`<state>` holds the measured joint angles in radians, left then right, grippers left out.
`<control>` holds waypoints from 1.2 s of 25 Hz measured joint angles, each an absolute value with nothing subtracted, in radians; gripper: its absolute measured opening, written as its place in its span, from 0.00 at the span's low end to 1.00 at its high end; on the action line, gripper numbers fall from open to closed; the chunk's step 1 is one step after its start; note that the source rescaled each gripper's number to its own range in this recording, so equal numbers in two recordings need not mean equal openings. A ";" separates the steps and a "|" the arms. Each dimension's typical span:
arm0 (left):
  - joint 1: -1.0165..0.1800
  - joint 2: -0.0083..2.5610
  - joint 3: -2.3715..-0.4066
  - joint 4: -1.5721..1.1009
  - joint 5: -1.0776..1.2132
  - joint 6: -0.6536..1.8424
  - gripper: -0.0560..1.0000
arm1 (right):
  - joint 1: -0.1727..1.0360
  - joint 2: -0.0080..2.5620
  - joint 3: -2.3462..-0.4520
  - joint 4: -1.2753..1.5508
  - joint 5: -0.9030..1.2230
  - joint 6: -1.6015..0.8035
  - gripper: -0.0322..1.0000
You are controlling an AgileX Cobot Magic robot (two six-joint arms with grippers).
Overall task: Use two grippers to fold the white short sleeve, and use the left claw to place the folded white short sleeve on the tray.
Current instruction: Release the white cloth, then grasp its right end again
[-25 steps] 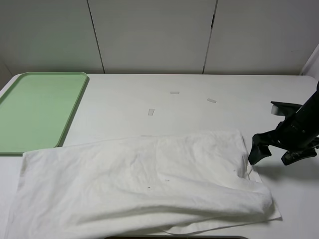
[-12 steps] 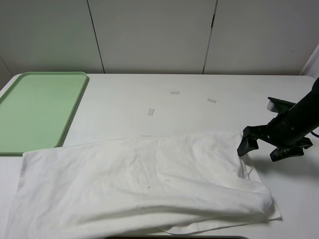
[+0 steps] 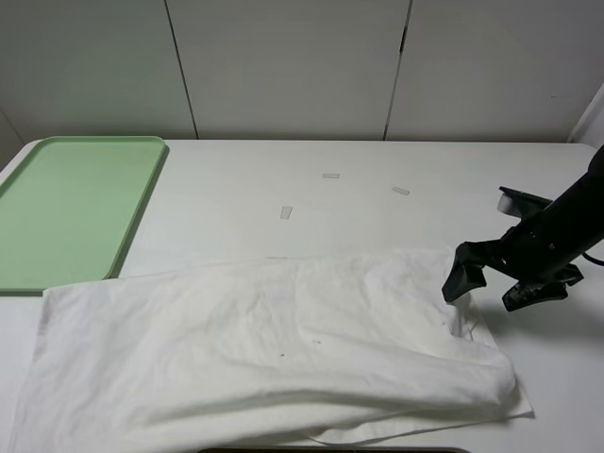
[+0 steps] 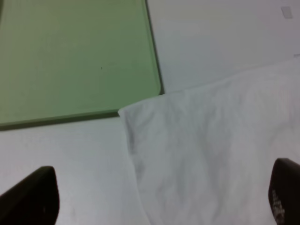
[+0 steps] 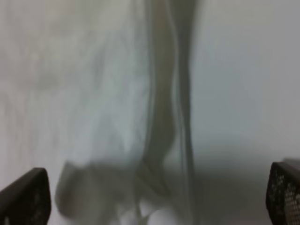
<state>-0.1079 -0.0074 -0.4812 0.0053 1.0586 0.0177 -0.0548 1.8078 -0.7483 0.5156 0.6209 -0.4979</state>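
Tray (image 3: 66, 212) lies leftmost on the worktop (image 3: 377, 208); the white short sleeve (image 3: 264, 349) sprawls unfolded, one corner at its rim. Left claw (image 4: 157, 201), jaws apart, hovers over that corner, out of the high camera's sight. Right claw (image 3: 489, 288), jaws apart, sits at the opposite edge and might pinch only one layer. The right wrist view is blurred.

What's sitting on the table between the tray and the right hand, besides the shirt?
Three small tape strips on the otherwise bare table, seen in the exterior high view between the tray and the right hand.
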 joint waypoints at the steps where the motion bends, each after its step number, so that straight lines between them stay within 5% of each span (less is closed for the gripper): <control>1: -0.108 -0.007 -0.481 0.005 1.059 0.018 0.89 | -0.052 1.808 -0.748 0.516 0.628 -0.501 1.00; 28: -0.108 -0.007 -0.481 0.005 1.058 0.018 0.89 | 0.116 1.846 -0.752 0.574 0.580 -0.502 1.00; 30: -0.108 -0.007 -0.481 0.005 1.058 0.018 0.89 | 0.119 1.848 -0.752 0.577 0.590 -0.502 0.94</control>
